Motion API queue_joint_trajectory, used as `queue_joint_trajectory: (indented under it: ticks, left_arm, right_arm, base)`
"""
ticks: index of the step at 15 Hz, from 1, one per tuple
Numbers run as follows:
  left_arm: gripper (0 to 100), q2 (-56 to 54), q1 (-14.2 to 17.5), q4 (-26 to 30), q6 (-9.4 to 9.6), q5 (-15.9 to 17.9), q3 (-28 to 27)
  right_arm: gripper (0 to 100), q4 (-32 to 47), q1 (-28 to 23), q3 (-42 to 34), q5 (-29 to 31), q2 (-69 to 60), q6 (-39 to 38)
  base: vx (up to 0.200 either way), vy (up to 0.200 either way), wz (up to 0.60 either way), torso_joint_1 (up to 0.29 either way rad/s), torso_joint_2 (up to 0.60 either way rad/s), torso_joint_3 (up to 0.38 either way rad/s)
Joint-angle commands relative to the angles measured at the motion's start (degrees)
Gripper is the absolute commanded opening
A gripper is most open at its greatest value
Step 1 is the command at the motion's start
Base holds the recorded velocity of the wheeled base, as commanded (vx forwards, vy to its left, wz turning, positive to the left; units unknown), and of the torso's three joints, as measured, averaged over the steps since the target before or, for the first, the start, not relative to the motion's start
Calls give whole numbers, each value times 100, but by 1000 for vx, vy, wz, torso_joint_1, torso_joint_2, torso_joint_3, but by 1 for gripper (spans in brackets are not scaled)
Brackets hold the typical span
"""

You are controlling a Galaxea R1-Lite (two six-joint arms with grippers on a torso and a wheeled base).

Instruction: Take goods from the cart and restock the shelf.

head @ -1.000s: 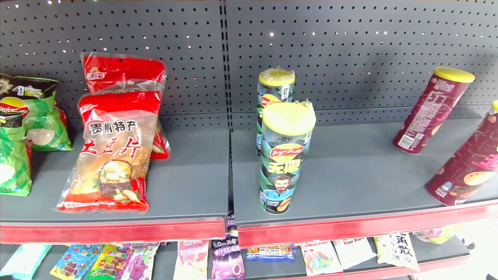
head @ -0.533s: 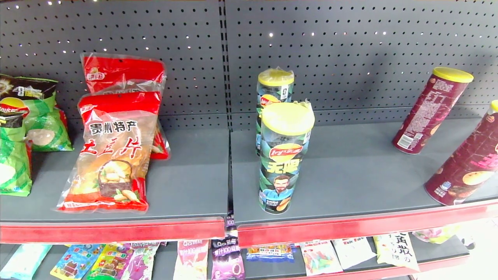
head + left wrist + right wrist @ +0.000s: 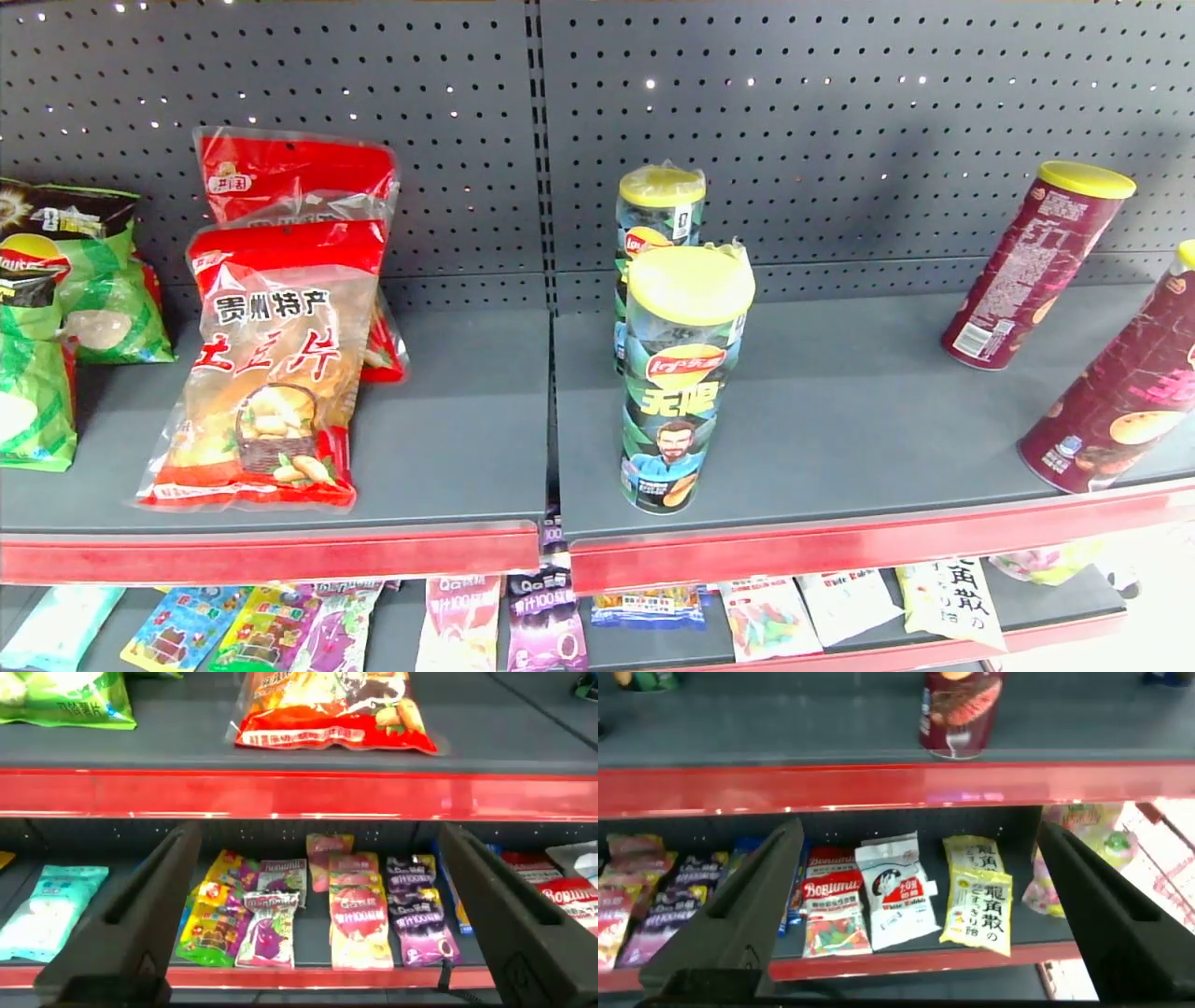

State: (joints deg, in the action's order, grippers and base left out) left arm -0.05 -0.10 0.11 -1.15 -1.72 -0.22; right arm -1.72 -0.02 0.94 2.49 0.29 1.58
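**Snack shelf check: both grippers wide, nothing in them**

Looking at a grey shelf (image 3: 840, 411) with a red front lip and a pegboard back (image 3: 840, 140).

Far left on the upper deck: green chip bags (image 3: 47, 317), sealed, one behind another. Just beside them, two red potato-chip bags (image 3: 271, 373), also sealed, the front one leaning back on the rear one.

Past the seam between the panels, two green cans (image 3: 681, 392) standing upright in a line front to back. Yellow lids on, with a scrap of clear wrap at the rim, so no telling what's inside.

Well apart from those, over on the right, two maroon cans (image 3: 1036, 266), yellow-capped too. One near the back, one up by the lip at the right edge.

Down below, a lower shelf (image 3: 1046, 602) crammed with small flat packs standing up, leaning back. Mint-coloured packs (image 3: 51, 910) to the left, then colourful candy packets (image 3: 360, 915) in pink, purple and rainbow rows. Further right, white packets (image 3: 896, 891) next to yellow packets (image 3: 980, 901).

As for the left gripper (image 3: 318, 943): hanging in front of the lower shelf, below the red bags, fingers spread wide with nothing between them.

Same deal for the right gripper (image 3: 915, 933): spread wide and empty, facing the white and yellow packets, with a maroon can up above it on the deck.
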Motion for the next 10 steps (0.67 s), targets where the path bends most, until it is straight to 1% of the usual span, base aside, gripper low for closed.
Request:
queue_joint_trajectory:
  ticks: [1,2,3,4,5,10]
  left_arm:
    - [100,5,1,7,79,40,13]
    - [100,5,1,7,79,40,13]
    - [100,5,1,7,79,40,13]
    - [100,5,1,7,97,40,13]
    - [100,5,1,7,97,40,13]
    - [100,5,1,7,106,40,13]
  right_arm:
    - [100,75,2,-85,-152,-29,35]
    - [100,163,2,-94,-381,-29,202]
    - [100,163,2,-94,-381,-29,202]
    - [100,181,2,-94,-284,-29,-79]
    - [100,181,-6,-94,-170,-29,-167]
    - [100,189,2,-94,-152,-29,-158]
  base:
    - [0,0,0,0,0,0]
    - [0,0,0,0,0,0]
    - [0,0,0,0,0,0]
    - [0,0,0,0,0,0]
    - [0,0,0,0,0,0]
    - [0,0,0,0,0,0]
